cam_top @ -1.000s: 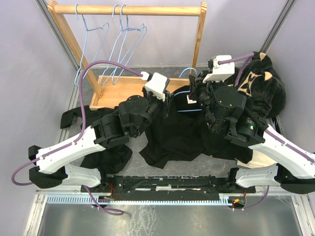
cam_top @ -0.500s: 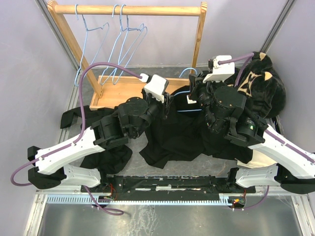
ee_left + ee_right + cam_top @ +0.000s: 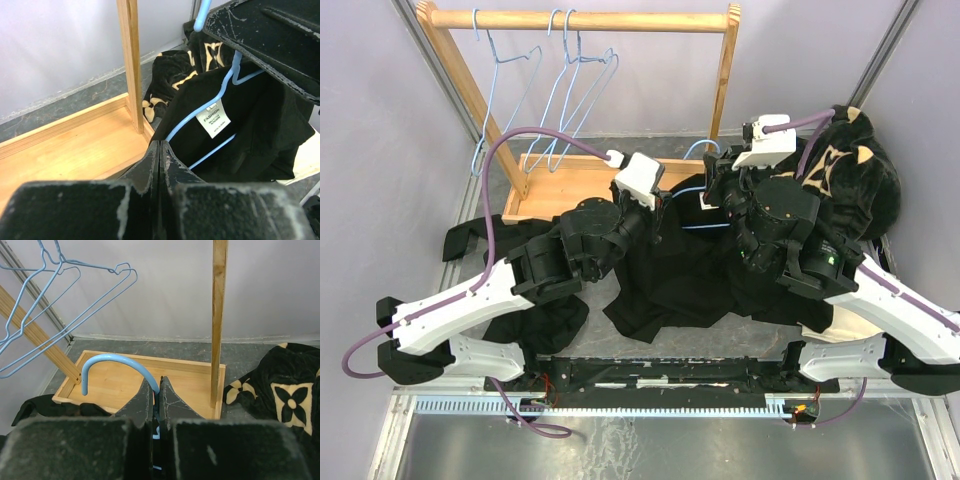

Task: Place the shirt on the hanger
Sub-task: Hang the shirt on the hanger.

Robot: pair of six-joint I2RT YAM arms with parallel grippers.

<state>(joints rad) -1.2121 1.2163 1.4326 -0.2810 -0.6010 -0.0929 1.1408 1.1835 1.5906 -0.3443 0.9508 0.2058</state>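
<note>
backdrop: pale grey walls close in on three sides of the dark grey table (image 3: 670,140) i'm working over.
rack: wooden rack (image 3: 580,19) stands at the far side, left of centre, with its flat base board on the table; spare hangers (image 3: 560,90) in light blue wire hang from the bar.
shirt: plain black shirt (image 3: 680,270) lies spread in the middle of the table between my two arms, with its collar end raised toward the far side. the small white tag (image 3: 213,118) shows inside the open collar.
hanger: light blue wire hanger (image 3: 200,116) sits at the collar, its sloping wire and its bottom wire crossing the opening on either side of the tag. the hook (image 3: 112,360) curves up clear of the cloth, in front of the rack base.
right gripper: right gripper (image 3: 156,390) is clamped on the hanger's neck just under the hook and holds it up over the collar.
left gripper: left gripper (image 3: 159,147) has its jaws pressed fully together, tips right at the collar edge. it's black on black there, so i can't tell whether any cloth is pinched.
other clothes: flowered garment (image 3: 850,150), black plush with tan motifs, is heaped at the far right behind my right arm. a second black garment (image 3: 470,240) lies at the left, partly under my left arm.
</note>
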